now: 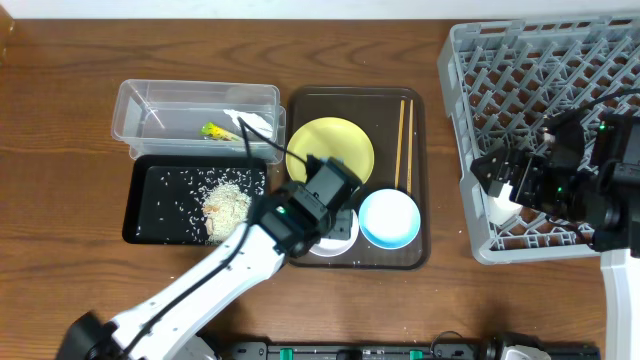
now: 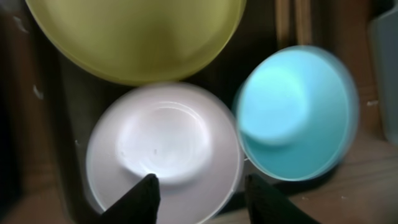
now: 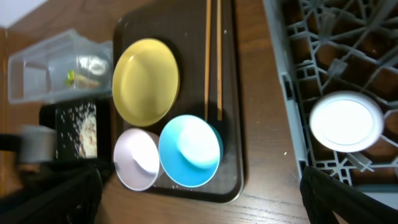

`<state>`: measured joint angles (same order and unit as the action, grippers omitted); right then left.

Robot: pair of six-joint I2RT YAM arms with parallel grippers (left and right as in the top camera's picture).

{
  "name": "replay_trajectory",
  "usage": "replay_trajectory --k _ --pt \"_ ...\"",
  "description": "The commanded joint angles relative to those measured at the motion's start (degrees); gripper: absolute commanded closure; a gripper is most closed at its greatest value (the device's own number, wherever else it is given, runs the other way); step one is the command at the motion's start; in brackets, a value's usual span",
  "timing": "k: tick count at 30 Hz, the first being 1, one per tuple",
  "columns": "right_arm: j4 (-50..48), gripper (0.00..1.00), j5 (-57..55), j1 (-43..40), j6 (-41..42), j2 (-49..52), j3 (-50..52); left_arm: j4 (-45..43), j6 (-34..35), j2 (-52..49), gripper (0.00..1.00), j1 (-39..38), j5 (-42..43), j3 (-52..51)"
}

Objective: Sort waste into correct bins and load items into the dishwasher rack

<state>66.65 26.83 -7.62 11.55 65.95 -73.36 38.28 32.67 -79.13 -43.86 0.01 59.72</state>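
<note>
above the white bowl [image 2: 163, 146], left tool [image 2: 200, 196] spread; right tool [image 3: 199, 198] likewise spread

One round pale-yellow plate [image 1: 330, 148], one small light-blue bowl [image 1: 389, 218] and two thin wooden chopsticks [image 1: 405, 143]. Two white round pieces: one small white bowl [image 3: 137, 158] and one white round dish [image 3: 345, 121] (whether bowl or plate is unclear). Four containers, one of each kind: a clear rectangular plastic tub [image 1: 140, 100], a flat black rectangular tray [image 1: 135, 200], a dark brown serving tray [image 1: 300, 105] and a square grey lattice crate [image 1: 520, 70]. One crumpled green-and-yellow wrapper [image 1: 213, 130]. The loose whitish rice-like grains [image 1: 228, 203] are too many to count.
</note>
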Motion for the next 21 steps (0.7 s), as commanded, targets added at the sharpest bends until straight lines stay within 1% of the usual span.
replay_trajectory --k 1,3,5,9,12,17,21 --pt "-0.31 0.01 0.00 2.73 -1.99 -0.04 -0.72 4.42 -2.64 3.37 0.48 1.05 -5.68 5.79" --pt "-0.70 0.02 -0.96 4.02 -1.99 -0.04 -0.70 7.10 -3.34 5.75 0.45 2.51 -7.85 7.74" --pt "-1.05 0.03 -2.69 5.29 -1.99 -0.04 -0.70 8.85 -3.63 8.63 0.40 4.57 -9.35 8.61" --pt "-1.62 0.03 -4.35 7.69 -1.99 -0.04 -0.68 10.80 -4.81 15.26 0.33 9.84 -9.77 8.83" --pt "-2.49 0.03 -4.35 9.66 -2.01 0.07 -0.66 12.52 -5.97 20.11 0.31 14.27 -9.77 8.83" --pt "-4.13 0.01 -6.01 12.11 -2.43 0.17 -0.66 14.21 -12.90 27.26 0.31 20.37 -9.77 8.83" --pt "-4.57 0.01 -6.05 12.20 -2.40 0.42 -0.66 16.04 -14.03 31.19 0.30 22.80 -9.79 8.83"
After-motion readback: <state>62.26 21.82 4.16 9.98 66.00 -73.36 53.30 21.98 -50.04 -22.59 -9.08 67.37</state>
